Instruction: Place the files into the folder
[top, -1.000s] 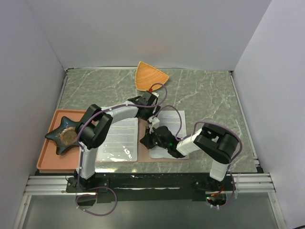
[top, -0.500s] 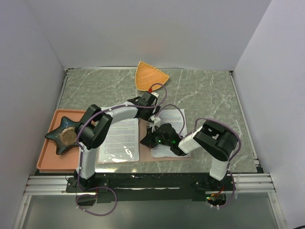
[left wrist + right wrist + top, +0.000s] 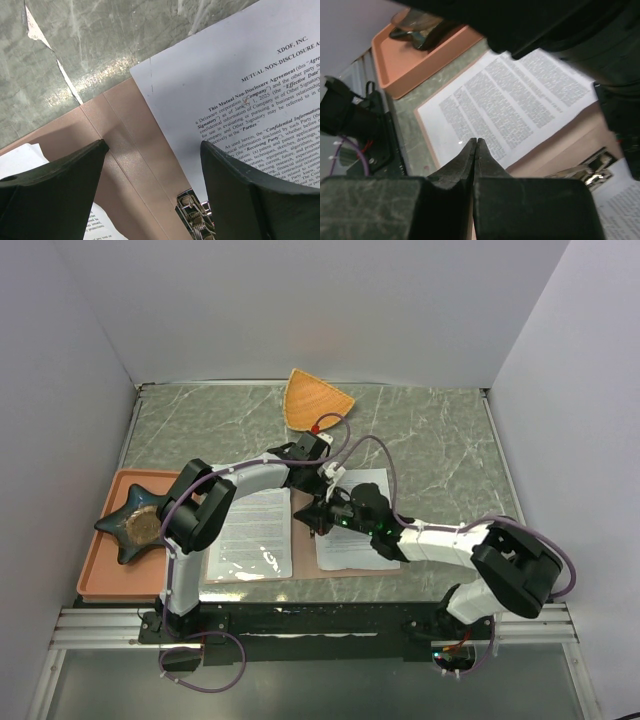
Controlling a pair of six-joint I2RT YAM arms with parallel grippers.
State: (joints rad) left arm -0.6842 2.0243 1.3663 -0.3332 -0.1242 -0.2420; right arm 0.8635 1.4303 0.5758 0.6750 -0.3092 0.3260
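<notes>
Plainly, the folder [image 3: 304, 502] lies open and flat on the tabletop [image 3: 430, 440], near its front edge. The files [image 3: 250, 530] are inside it as two printed sheets, one on each half, with a bare brown strip between them.

The left pincer [image 3: 152, 147] gapes wide straight above that strip at the folder's far end. One finger hangs over the brown card by a corner of the left sheet [image 3: 20, 155]. The other hangs over the top corner of the right sheet [image 3: 240, 75]. The metal clip [image 3: 192, 214] lies between the fingers, a little further down the strip. Whether the tips touch the card I cannot tell.

The right pincer [image 3: 476, 142] is pressed together with nothing visible between its fingers. Its tip is over the margin of the left sheet, and the clip is just off to one side. In the overhead view the two pincers sit close together over the folder's middle.

A salmon tray [image 3: 110, 582] sits to the left of the folder, apart from both pincers.
</notes>
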